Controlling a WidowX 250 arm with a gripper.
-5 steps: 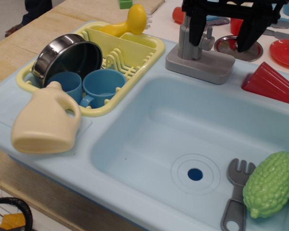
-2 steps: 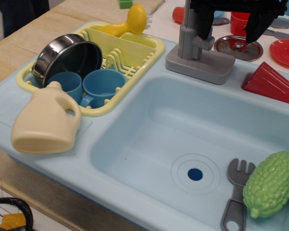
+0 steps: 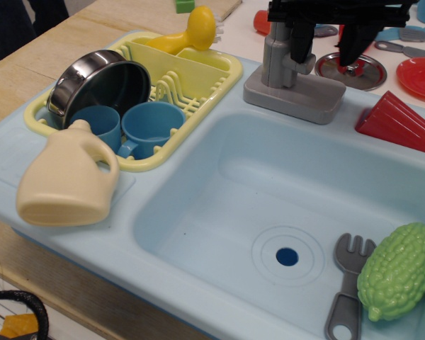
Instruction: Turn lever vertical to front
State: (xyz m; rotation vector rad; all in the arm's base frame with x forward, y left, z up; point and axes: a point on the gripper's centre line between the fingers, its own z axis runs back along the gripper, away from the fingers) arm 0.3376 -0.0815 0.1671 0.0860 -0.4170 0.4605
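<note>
Grey lever [image 3: 306, 51], upper right of frame, sits between our spread-open gripper [image 3: 326, 48] fingers; we risk sliding off.

Two blue cups [image 3: 131, 126] — one pot [image 3: 99, 81], one jug [image 3: 67, 180], one fork [image 3: 347, 287] — one green gourd [image 3: 398, 270].

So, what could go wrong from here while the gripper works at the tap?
1. The gripper hides the lever on the tap, so a slip off the small handle may pass unseen.
2. Its right finger hangs over the metal lid behind the tap; going lower may knock it.
3. A sideways push could shift the tap's base on the sink edge.
</note>
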